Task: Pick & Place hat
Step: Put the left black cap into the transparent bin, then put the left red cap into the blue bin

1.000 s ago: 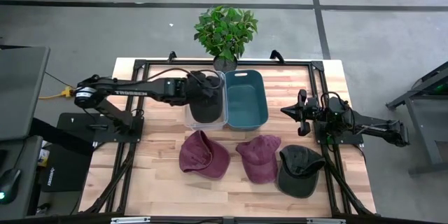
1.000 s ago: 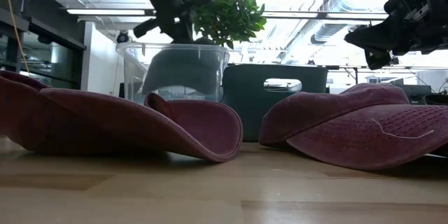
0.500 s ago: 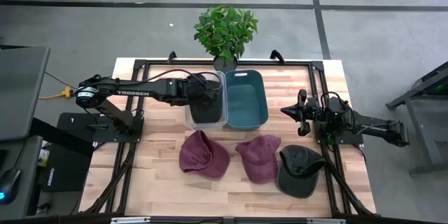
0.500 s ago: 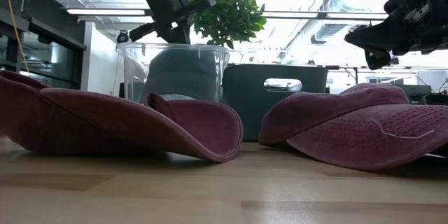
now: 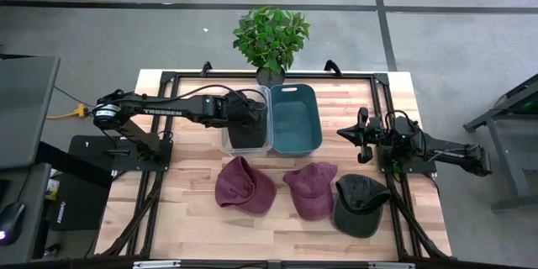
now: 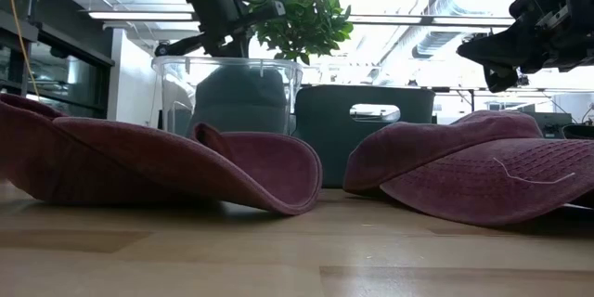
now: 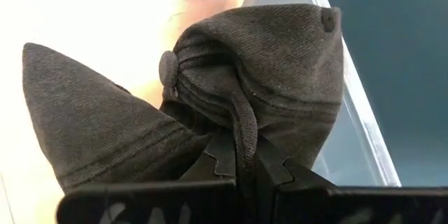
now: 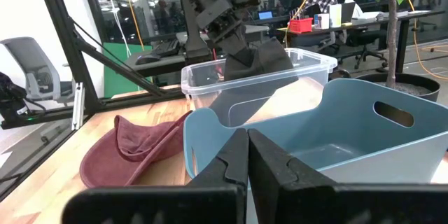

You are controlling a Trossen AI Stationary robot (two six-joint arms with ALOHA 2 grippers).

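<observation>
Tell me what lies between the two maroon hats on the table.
Nothing: in the high view, bare wood separates the left maroon hat from the right maroon hat. The low view shows the teal bin behind that gap.

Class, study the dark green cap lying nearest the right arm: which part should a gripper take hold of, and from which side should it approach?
Probably the crown of the dark green cap, pinched from straight above. It bulges up in soft folds, while the brim lies flat on the table. The maroon cap touches its left side, so come down toward the free right edge.
</observation>
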